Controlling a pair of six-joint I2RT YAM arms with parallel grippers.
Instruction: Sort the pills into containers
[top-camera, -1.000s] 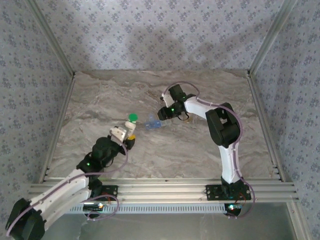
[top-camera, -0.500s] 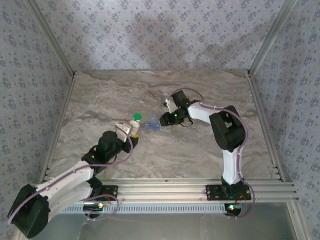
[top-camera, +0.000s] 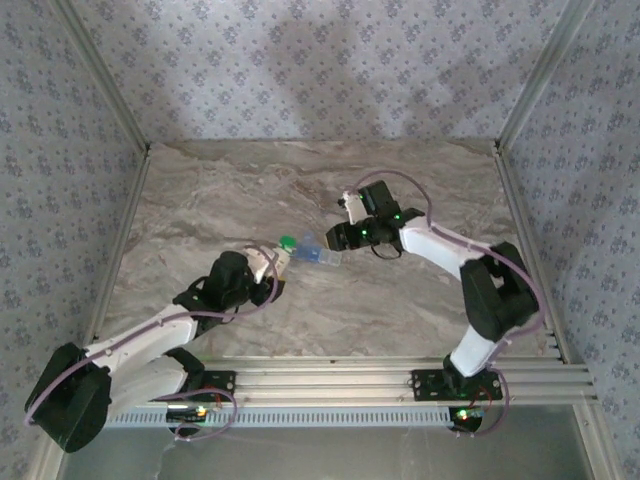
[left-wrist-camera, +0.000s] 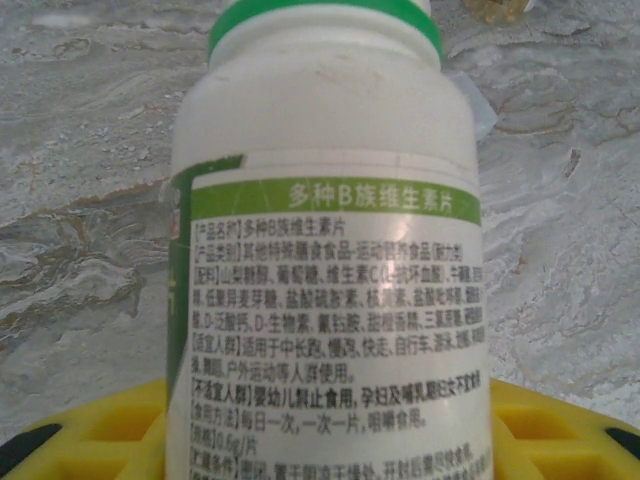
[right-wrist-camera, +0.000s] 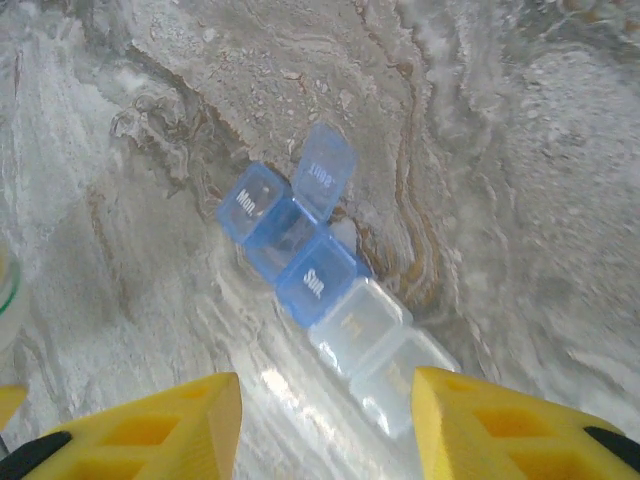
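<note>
Clamping the white bottle (left-wrist-camera: 330, 250) by its lower body, the left jaws were pressed onto it, yellow fingers (left-wrist-camera: 90, 430) showing on both sides of the label. Its green cap (left-wrist-camera: 300, 20) was on and pointed away from the wrist, toward the pill organizer (top-camera: 322, 256). The right jaws stood spread with nothing between them, their fingers (right-wrist-camera: 150, 425) framing bare counter (right-wrist-camera: 520, 150) just short of the organizer. Seen from above, the organizer lay between the two arms, its long axis running roughly from the bottle's cap toward the right jaws. The blue compartments were at the bottle's end and the clear ones at the other. In the right wrist view one blue lid (right-wrist-camera: 326, 178) stood open beside the compartment marked "Mon". The cap was just beside the organizer's blue end, so the left arm was the nearer one. The right jaws hung near the organizer's clear end, a little to its far side. The coming move seemed to turn on that cap-to-organizer line, since with the cap on no pills could yet reach a compartment. Compared with a second earlier, the left arm had carried the bottle closer to the organizer. The right arm had swung outward, its jaws drawing back from over the organizer, which itself looked slightly shifted toward them.
</note>
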